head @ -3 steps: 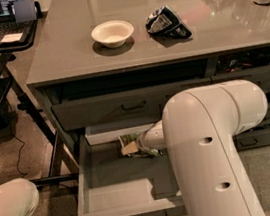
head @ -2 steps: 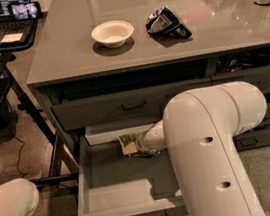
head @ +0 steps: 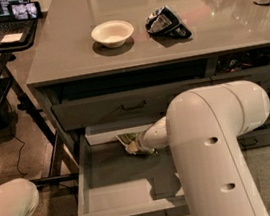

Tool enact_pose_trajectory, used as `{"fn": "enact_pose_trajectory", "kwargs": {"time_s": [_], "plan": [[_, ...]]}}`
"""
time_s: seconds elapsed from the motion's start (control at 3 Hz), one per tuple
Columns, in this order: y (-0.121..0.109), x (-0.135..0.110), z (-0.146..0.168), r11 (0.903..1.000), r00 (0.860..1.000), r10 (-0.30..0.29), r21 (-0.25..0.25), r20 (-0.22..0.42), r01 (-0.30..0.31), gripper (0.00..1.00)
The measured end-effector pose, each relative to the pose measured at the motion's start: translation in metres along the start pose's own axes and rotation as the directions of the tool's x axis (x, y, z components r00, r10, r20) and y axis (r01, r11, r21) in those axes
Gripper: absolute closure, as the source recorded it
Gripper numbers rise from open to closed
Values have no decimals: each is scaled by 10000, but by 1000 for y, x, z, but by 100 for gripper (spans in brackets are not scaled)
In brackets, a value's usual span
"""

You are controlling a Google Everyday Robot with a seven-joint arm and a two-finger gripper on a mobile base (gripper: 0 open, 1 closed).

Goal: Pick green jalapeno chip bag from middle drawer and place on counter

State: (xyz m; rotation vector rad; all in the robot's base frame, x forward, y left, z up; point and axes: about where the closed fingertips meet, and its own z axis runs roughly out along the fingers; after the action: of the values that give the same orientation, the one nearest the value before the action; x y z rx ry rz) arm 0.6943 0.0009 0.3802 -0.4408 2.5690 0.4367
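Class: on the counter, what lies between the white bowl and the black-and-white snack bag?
Bare counter between bowl and snack bag, in the camera view. The gripper is in the middle drawer, at the green jalapeno chip bag.

The gripper [head: 133, 145] sits at the back of the open middle drawer [head: 109, 170], at the green jalapeno chip bag [head: 124, 139]. Left of the jaws the drawer floor lies bare to its side wall. Above and ahead of them are a closed drawer front [head: 134, 105], the counter [head: 66, 54] edge, then a bowl [head: 112, 33] and a black snack bag [head: 167, 23].
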Motion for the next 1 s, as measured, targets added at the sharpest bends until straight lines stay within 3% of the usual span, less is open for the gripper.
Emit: {"fn": "enact_pose_trajectory", "kwargs": {"time_s": [0.33, 1.0], "plan": [[4, 6, -12, 9999, 9999, -104, 8, -91, 104, 100], [31, 28, -70, 9987, 9989, -298, -427, -363, 282, 100]]}}
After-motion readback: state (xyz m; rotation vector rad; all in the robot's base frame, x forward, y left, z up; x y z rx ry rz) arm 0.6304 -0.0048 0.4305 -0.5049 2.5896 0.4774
